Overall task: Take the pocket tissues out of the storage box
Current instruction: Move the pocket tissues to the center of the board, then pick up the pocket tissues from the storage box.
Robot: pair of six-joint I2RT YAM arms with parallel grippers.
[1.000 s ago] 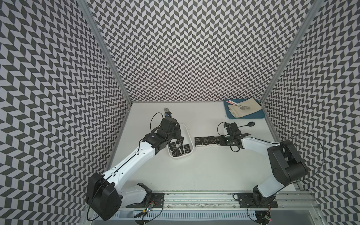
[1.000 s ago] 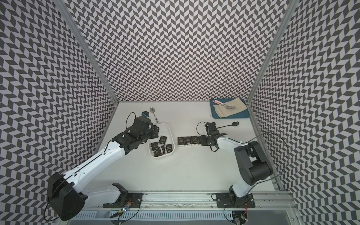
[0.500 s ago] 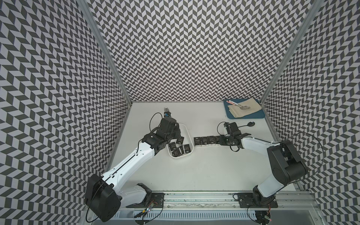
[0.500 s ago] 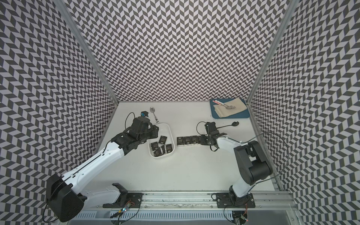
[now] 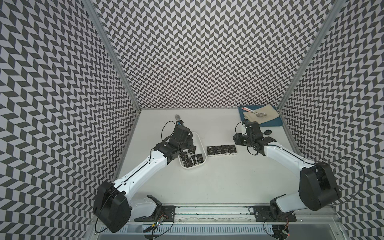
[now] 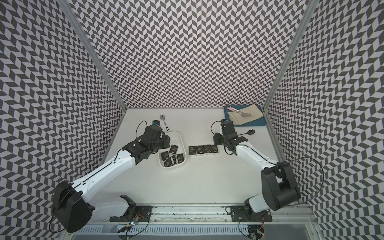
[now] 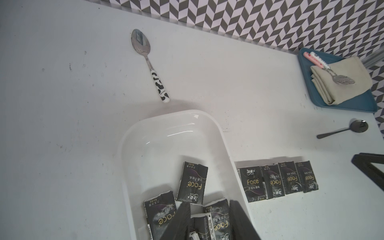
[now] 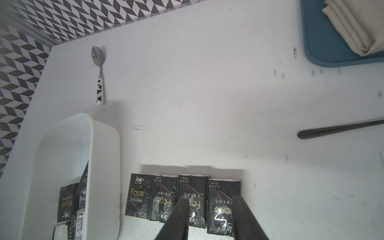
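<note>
Left wrist view — black, gold-lettered pocket tissues (image 7: 192, 182); left gripper (image 7: 208, 205) hovers above them, empty — right gripper (image 8: 209, 200) spread

left arm (image 5: 145, 165) hides storage box (image 5: 198, 143) far corner.

You face 3 walls (image 5: 197, 52) of black-and-white chevron, joined by 2 metal corner posts (image 5: 116, 62), around a white table (image 5: 218, 182). A metal rail (image 5: 207, 209) edges its near side. Light is even.
</note>
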